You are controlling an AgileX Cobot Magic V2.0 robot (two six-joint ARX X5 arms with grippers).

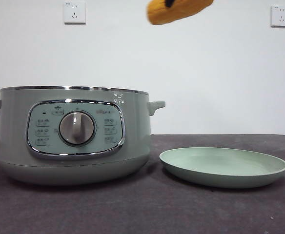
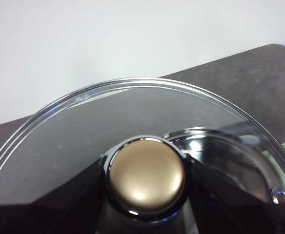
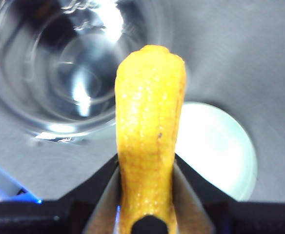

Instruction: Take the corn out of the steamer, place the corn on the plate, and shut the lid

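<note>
The yellow-orange corn (image 1: 177, 10) hangs high in the front view, above the gap between steamer and plate. My right gripper (image 3: 147, 195) is shut on the corn (image 3: 150, 131), which points away from the wrist camera. Below it lie the open steamer's shiny bowl (image 3: 69, 73) and the pale green plate (image 3: 215, 151). The sage-green steamer (image 1: 74, 136) stands at the left with no lid on it; the empty plate (image 1: 224, 167) lies to its right. My left gripper (image 2: 146, 195) is shut on the knob (image 2: 146, 174) of the glass lid (image 2: 108, 122), held up out of the front view.
A dark grey cloth (image 1: 181, 209) covers the table. Two wall sockets (image 1: 74, 11) (image 1: 280, 15) sit on the white wall behind. The table's far edge (image 2: 220, 63) shows past the lid in the left wrist view.
</note>
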